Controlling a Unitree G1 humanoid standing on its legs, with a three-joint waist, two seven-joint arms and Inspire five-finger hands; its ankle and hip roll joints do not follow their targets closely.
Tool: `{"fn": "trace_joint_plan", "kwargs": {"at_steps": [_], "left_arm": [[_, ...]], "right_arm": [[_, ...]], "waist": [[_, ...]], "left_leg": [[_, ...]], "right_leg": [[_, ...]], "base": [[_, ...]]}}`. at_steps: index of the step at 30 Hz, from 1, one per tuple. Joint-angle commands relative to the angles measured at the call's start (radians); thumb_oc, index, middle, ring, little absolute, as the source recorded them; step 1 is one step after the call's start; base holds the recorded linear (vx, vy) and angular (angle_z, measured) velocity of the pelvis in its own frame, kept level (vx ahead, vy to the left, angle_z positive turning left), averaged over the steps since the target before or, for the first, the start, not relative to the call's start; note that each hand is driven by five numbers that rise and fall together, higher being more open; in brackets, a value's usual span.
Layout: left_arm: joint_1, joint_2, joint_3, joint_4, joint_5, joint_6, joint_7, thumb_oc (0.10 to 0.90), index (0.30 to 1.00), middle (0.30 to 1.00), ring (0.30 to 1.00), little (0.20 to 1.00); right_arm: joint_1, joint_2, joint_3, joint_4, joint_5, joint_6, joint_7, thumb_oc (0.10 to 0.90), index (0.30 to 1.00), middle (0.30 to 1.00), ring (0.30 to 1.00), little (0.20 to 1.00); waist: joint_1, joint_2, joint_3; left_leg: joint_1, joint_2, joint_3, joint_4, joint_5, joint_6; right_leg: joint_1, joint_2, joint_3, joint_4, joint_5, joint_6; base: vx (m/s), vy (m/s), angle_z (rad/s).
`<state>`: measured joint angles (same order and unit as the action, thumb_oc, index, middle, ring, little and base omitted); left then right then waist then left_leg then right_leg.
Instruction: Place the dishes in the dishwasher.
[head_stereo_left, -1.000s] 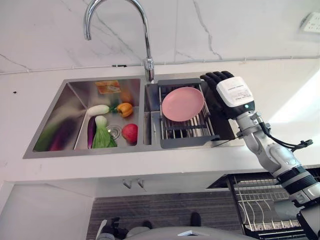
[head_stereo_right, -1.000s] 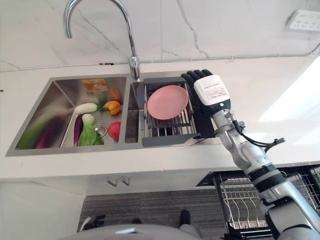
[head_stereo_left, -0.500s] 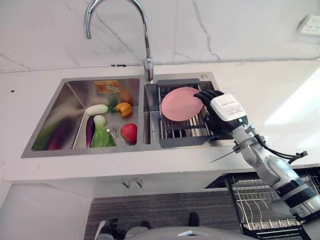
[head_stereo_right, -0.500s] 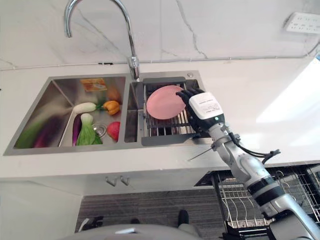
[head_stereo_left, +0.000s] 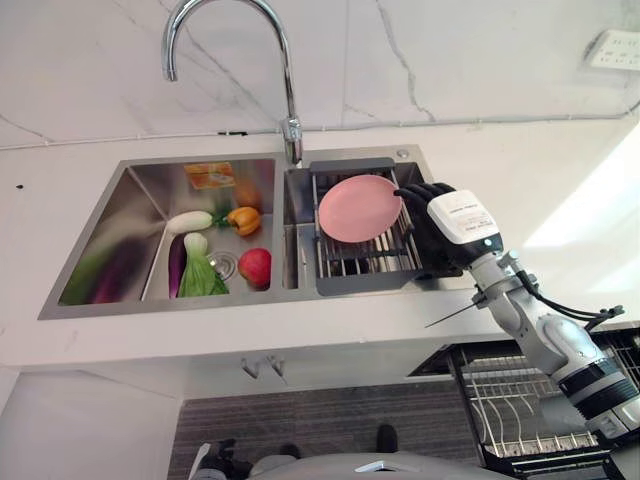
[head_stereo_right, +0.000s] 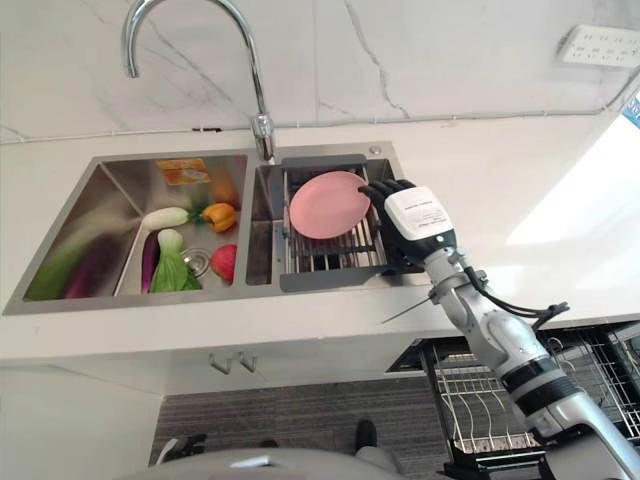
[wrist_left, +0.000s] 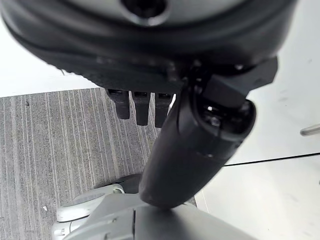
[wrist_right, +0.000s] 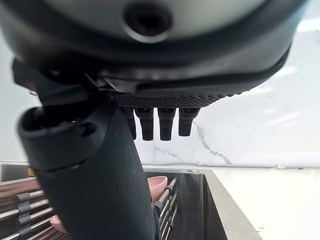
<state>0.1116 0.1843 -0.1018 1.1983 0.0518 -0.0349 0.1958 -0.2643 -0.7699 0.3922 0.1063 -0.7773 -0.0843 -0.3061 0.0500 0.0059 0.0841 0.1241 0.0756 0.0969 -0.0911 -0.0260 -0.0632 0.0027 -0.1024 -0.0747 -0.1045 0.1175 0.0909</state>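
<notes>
Pink plate (head_stereo_left: 358, 208), round, smooth and matte, leans tilted in the dark wire dish rack (head_stereo_left: 363, 262) set in the right-hand basin of the brushed steel double sink (head_stereo_left: 110, 230). I see my right hand (head_stereo_left: 436, 222) just beside the plate's right rim, over the rack's right side, fingers extended and roughly level; I cannot confirm contact with the plate. It holds nothing. My right wrist view bears that out: fingers (wrist_right: 167, 123) straight in a row, the plate's pink edge and rack bars past the thumb. My left hand (wrist_left: 195, 135) shows in its own wrist view, fingers straight and relaxed, empty, above grey ribbed flooring.

The left basin holds vegetables: a white radish (head_stereo_left: 194, 220), orange pepper (head_stereo_left: 246, 219), purple aubergine (head_stereo_left: 179, 265), leafy green (head_stereo_left: 201, 275) and a red tomato (head_stereo_left: 255, 266). A chrome gooseneck tap (head_stereo_left: 231, 50) rises behind the divider. The head views also show the pulled-out wire dishwasher rack (head_stereo_left: 520, 405) below the white counter (head_stereo_left: 560, 190).
</notes>
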Motion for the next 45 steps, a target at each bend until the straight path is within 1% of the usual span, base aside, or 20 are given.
{"fn": "trace_joint_plan", "kwargs": {"at_steps": [1, 11, 16, 22, 26, 27, 28, 29, 30, 31, 37, 40, 45], "left_arm": [[-0.033, 0.012, -0.052, 0.041, 0.011, -0.019, -0.003, 0.8, 0.9, 0.9, 0.9, 0.9], [-0.022, 0.019, -0.054, 0.058, -0.001, -0.019, 0.005, 0.8, 0.9, 0.9, 0.9, 0.9], [-0.017, 0.024, -0.064, 0.059, -0.022, -0.022, 0.004, 0.8, 0.9, 0.9, 0.9, 0.9], [-0.014, 0.028, -0.076, 0.047, -0.042, -0.028, 0.004, 0.8, 0.9, 0.9, 0.9, 0.9], [-0.016, 0.029, -0.082, 0.048, -0.046, -0.03, 0.004, 0.8, 0.9, 0.9, 0.9, 0.9], [-0.015, 0.031, -0.085, 0.049, -0.048, -0.03, 0.006, 0.8, 0.9, 0.9, 0.9, 0.9], [-0.015, 0.031, -0.085, 0.049, -0.048, -0.03, 0.006, 0.8, 0.9, 0.9, 0.9, 0.9], [-0.015, 0.031, -0.085, 0.049, -0.048, -0.03, 0.006, 0.8, 0.9, 0.9, 0.9, 0.9], [-0.016, 0.032, -0.087, 0.047, -0.048, -0.031, 0.006, 0.8, 0.9, 0.9, 0.9, 0.9], [-0.016, 0.032, -0.091, 0.045, -0.049, -0.033, 0.003, 0.8, 0.9, 0.9, 0.9, 0.9], [-0.018, 0.031, -0.096, 0.039, -0.052, -0.033, 0.006, 0.8, 0.9, 0.9, 0.9, 0.9], [-0.02, 0.025, -0.085, 0.037, -0.062, -0.032, 0.01, 0.8, 0.9, 0.9, 0.9, 0.9], [-0.027, 0.022, -0.088, 0.037, -0.055, -0.032, 0.015, 0.8, 0.9, 0.9, 0.9, 0.9]], "right_arm": [[-0.166, 0.01, -0.011, 0.002, 0.042, 0.007, -0.055, 0.8, 0.9, 0.9, 0.9, 0.9], [-0.262, 0.018, 0.064, 0.117, 0.039, 0.03, -0.057, 0.8, 0.9, 0.9, 0.9, 0.9], [-0.332, 0.031, 0.131, 0.231, 0.055, 0.04, -0.044, 0.8, 0.9, 0.9, 0.9, 0.9], [-0.39, 0.04, 0.177, 0.324, 0.061, 0.056, -0.045, 0.8, 0.9, 0.9, 0.9, 0.9], [-0.417, 0.044, 0.194, 0.351, 0.06, 0.058, -0.051, 0.8, 0.9, 0.9, 0.9, 0.9], [-0.433, 0.048, 0.203, 0.371, 0.057, 0.062, -0.055, 0.671, 0.707, 0.707, 0.707, 0.707], [-0.434, 0.049, 0.204, 0.372, 0.058, 0.062, -0.056, 0.598, 0.596, 0.596, 0.596, 0.596], [-0.434, 0.049, 0.204, 0.372, 0.058, 0.062, -0.056, 0.598, 0.596, 0.596, 0.596, 0.596], [-0.44, 0.05, 0.208, 0.379, 0.056, 0.063, -0.056, 0.543, 0.514, 0.514, 0.514, 0.514], [-0.451, 0.049, 0.22, 0.389, 0.05, 0.064, -0.06, 0.4, 0.3, 0.3, 0.3, 0.3], [-0.457, 0.055, 0.223, 0.407, 0.016, 0.077, -0.097, 0.4, 0.3, 0.3, 0.3, 0.3], [-0.436, 0.054, 0.201, 0.352, -0.03, 0.081, -0.143, 0.4, 0.3, 0.3, 0.3, 0.3], [-0.414, 0.062, 0.174, 0.298, -0.033, 0.072, -0.169, 0.4, 0.3, 0.3, 0.3, 0.3]], "waist": [[0.014, -0.053, -0.029], [0.036, -0.063, -0.021], [0.055, -0.072, -0.012], [0.071, -0.075, -0.001], [0.076, -0.075, 0.004], [0.081, -0.075, 0.006], [0.081, -0.075, 0.006], [0.081, -0.075, 0.006], [0.083, -0.075, 0.008], [0.086, -0.074, 0.009], [0.094, -0.072, 0.015], [0.099, -0.07, 0.016], [0.1, -0.07, 0.014]], "left_leg": [[-0.014, -0.012, -0.02, 0.017, -0.066, -0.009], [-0.032, -0.014, -0.032, 0.014, -0.059, -0.011], [-0.047, -0.014, -0.043, 0.014, -0.052, -0.014], [-0.062, -0.015, -0.055, 0.015, -0.045, -0.016], [-0.07, -0.016, -0.062, 0.015, -0.041, -0.018], [-0.074, -0.017, -0.065, 0.015, -0.04, -0.018], [-0.075, -0.017, -0.065, 0.016, -0.04, -0.018], [-0.075, -0.017, -0.065, 0.016, -0.04, -0.018], [-0.076, -0.017, -0.067, 0.015, -0.039, -0.018], [-0.081, -0.018, -0.07, 0.015, -0.037, -0.019], [-0.089, -0.018, -0.076, 0.015, -0.034, -0.019], [-0.094, -0.017, -0.084, 0.015, -0.033, -0.019], [-0.093, -0.017, -0.086, 0.014, -0.035, -0.019]], "right_leg": [[0.101, -0.067, -0.059, 0.023, -0.154, 0.069], [0.088, -0.068, -0.07, 0.024, -0.15, 0.07], [0.08, -0.07, -0.079, 0.024, -0.147, 0.07], [0.073, -0.07, -0.088, 0.023, -0.145, 0.07], [0.068, -0.071, -0.094, 0.022, -0.144, 0.07], [0.067, -0.071, -0.097, 0.022, -0.143, 0.07], [0.067, -0.071, -0.097, 0.022, -0.143, 0.07], [0.067, -0.071, -0.097, 0.022, -0.143, 0.07], [0.067, -0.071, -0.099, 0.022, -0.143, 0.07], [0.063, -0.07, -0.1, 0.022, -0.143, 0.07], [0.06, -0.07, -0.107, 0.021, -0.143, 0.069], [0.062, -0.07, -0.113, 0.018, -0.146, 0.07], [0.064, -0.07, -0.116, 0.018, -0.148, 0.069]], "base": [[0.0, 0.0, 0.0], [0.0, 0.001, 0.01], [0.0, -0.003, 0.1], [0.0, 0.0, 0.03], [0.0, -0.001, 0.06], [0.0, 0.0, 0.08], [0.0, 0.0, 0.05], [0.0, -0.003, 0.09], [0.0, -0.007, 0.08], [0.0, -0.007, 0.08], [0.0, 0.0, 0.0], [0.0, 0.0, 0.0], [0.02, -0.003, 0.06]]}}
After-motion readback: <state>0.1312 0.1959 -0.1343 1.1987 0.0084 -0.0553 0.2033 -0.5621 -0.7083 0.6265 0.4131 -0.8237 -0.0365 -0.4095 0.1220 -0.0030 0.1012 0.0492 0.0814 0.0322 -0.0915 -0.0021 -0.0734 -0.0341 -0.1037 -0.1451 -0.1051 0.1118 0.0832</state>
